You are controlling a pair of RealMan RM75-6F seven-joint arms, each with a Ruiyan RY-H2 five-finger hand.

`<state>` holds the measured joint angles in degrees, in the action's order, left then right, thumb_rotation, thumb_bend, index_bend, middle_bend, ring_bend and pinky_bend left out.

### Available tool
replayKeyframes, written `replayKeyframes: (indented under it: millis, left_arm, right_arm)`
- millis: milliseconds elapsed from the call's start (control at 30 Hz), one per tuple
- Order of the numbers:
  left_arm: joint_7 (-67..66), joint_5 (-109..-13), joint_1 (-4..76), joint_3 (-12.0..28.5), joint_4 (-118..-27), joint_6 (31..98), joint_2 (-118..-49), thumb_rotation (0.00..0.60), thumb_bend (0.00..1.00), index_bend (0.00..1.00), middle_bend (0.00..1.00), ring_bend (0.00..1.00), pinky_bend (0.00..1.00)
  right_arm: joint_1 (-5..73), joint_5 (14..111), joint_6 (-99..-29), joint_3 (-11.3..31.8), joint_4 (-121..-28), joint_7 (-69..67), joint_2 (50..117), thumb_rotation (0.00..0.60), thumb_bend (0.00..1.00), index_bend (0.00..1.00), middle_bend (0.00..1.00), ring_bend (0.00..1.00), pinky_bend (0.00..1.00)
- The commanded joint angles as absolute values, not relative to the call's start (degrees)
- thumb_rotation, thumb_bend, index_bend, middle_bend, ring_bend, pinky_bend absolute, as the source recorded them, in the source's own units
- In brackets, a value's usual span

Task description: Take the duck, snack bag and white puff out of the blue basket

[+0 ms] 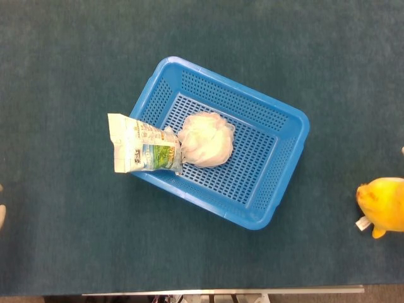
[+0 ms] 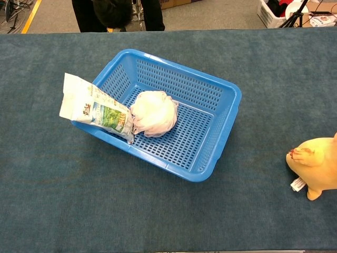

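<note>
Yellow duck (image 2: pixel 317 171) beak visible in both chest view and head view (image 1: pixel 382 204).

A dark teal carpeted surface (image 2: pixel 105 211) carries the blue basket (image 2: pixel 221 126), set at a slant near the middle, and the yellow duck (image 2: pixel 318 171) at the right edge, well apart from the basket

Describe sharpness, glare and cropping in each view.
Head view: soft overall, the blue perforated plastic basket slightly blurry, no glare, the yellow plush duck cut by the right edge. Chest view: sharper, even light, the glossy printed snack bag readable, duck again cropped.
</note>
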<state>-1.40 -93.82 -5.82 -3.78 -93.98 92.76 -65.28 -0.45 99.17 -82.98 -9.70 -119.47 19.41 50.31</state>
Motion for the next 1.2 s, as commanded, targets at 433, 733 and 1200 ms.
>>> replayKeyframes:
  millis: [433,733,1200]
  left_arm:
    - [-0.99,-99.37,-2.73,-4.16,-92.75,91.58,-65.62,0.6,0.31,0.35,0.27,0.23,0.43]
    - [-2.82,-103.15,1.36,-3.97,-92.95,88.26,-67.11,0.6,0.31,0.26,0.19,0.18,0.41]
    - [-6.0,-105.41,6.83,-2.51,-93.91,84.28,-69.35,0.6,0.31,0.13,0.0,0.0,0.25]
  right_arm:
    - [-0.72,102.98,-90.72,-2.5,-113.51,18.43,56.95,0.6,0.0,0.0,0.05,0.12,0.41]
    - [2.23,102.18,-89.23,0.96,-115.18,17.28,55.85,0.6,0.0,0.0,0.07,0.12,0.41]
    - [2.83,100.57,-88.02,1.36,-115.08,16.22,56.02,0.6,0.0,0.0,0.09,0.12,0.41]
